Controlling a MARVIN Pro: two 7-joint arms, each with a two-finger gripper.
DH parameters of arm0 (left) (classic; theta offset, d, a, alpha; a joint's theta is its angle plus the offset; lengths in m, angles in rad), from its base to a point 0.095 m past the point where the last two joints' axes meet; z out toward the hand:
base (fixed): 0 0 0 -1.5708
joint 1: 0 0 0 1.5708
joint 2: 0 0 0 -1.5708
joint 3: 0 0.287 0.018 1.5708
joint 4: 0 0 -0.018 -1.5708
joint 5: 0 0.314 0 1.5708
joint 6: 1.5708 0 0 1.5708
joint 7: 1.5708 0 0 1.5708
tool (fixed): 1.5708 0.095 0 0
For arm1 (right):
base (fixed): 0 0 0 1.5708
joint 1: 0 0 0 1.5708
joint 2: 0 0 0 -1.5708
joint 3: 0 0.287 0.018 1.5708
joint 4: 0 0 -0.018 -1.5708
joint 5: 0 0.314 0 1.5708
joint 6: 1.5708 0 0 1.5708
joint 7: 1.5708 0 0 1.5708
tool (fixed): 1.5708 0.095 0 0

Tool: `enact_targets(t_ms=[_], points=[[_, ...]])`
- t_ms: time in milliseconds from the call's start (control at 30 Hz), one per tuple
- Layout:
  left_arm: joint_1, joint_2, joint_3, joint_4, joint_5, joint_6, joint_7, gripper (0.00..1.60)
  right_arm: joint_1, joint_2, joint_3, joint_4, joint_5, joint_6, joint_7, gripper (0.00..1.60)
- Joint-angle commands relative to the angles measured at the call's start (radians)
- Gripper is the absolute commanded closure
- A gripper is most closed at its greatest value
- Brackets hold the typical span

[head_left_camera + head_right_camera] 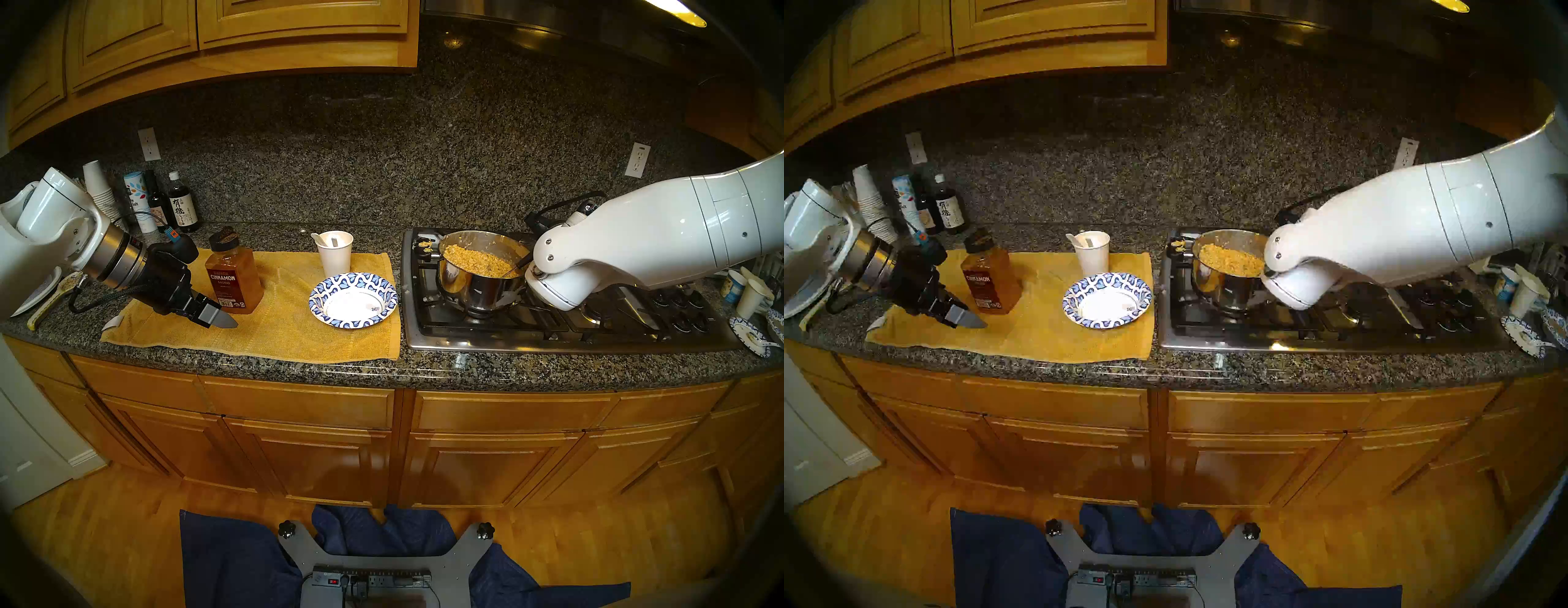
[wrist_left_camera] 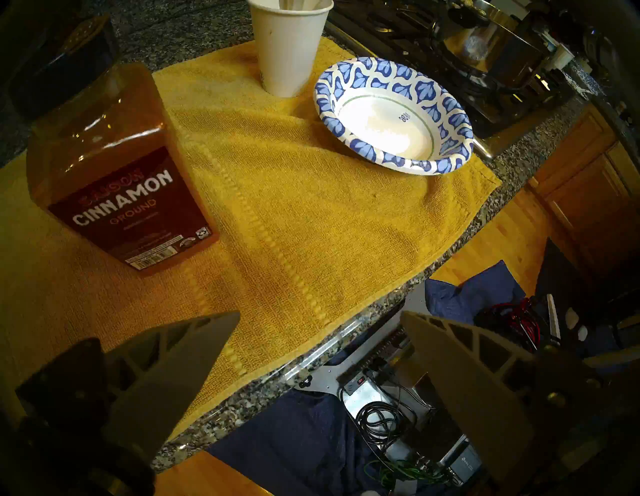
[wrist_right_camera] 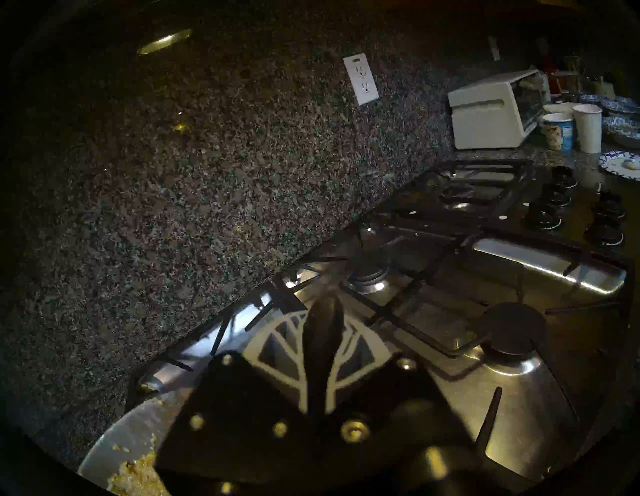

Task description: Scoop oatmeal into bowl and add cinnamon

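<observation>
a kitchen desk (image 1: 382,373) of dark granite, seen from the robot's head. a steel pot (image 1: 475,280) of tan oatmeal (image 1: 477,255) sits on the stove (image 1: 551,327) at right. the right arm reaches in at the pot's right side. its end effector (image 3: 323,350) shows only in the wrist view, fingers (image 3: 277,346) pressed together on a dark handle (image 3: 323,343), most likely the spoon handle (image 1: 518,264) that sticks out of the oatmeal.

the step in hand looks like taking up the spoon to scoop. to do it well, the grip should stay firm so the handle does not twist, the spoon should dig under the sticky mass, then rise level before crossing to the bowl (image 1: 353,300).

the bowl is empty. it lies on a yellow towel (image 1: 275,331) left of the stove, well apart from the right end effector, with a white cup (image 1: 335,252) just behind it.

the left end effector (image 2: 318,350) hangs over the towel's front edge with its fingers spread, holding nothing. the cinnamon (image 1: 233,276) stands upright on the towel just beside it, cap on.
</observation>
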Motion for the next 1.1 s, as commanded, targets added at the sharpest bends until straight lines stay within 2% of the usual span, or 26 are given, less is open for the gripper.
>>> enact_targets(t_ms=[0,267,500,800,1067], points=[[-0.025,-0.002,-0.024,0.002,0.0,-0.003,-0.002,0.0,-0.007,0.048,0.064,0.017,0.049,-0.002,-0.05,1.6],[-0.025,-0.002,-0.024,0.002,0.0,-0.003,-0.002,0.0,-0.033,0.069,0.116,0.037,0.141,-0.002,-0.057,1.6],[-0.025,-0.002,-0.024,0.002,0.0,-0.003,-0.002,0.0,-0.042,0.092,0.142,0.059,0.187,-0.002,-0.053,1.6],[-0.025,-0.002,-0.024,0.002,0.0,-0.003,-0.001,0.0,-0.028,0.115,0.166,0.067,0.197,-0.002,-0.048,1.6],[-0.024,-0.002,-0.023,0.002,-0.001,-0.003,-0.001,0.0,0.013,0.137,0.186,0.083,0.197,-0.002,-0.048,1.6]])
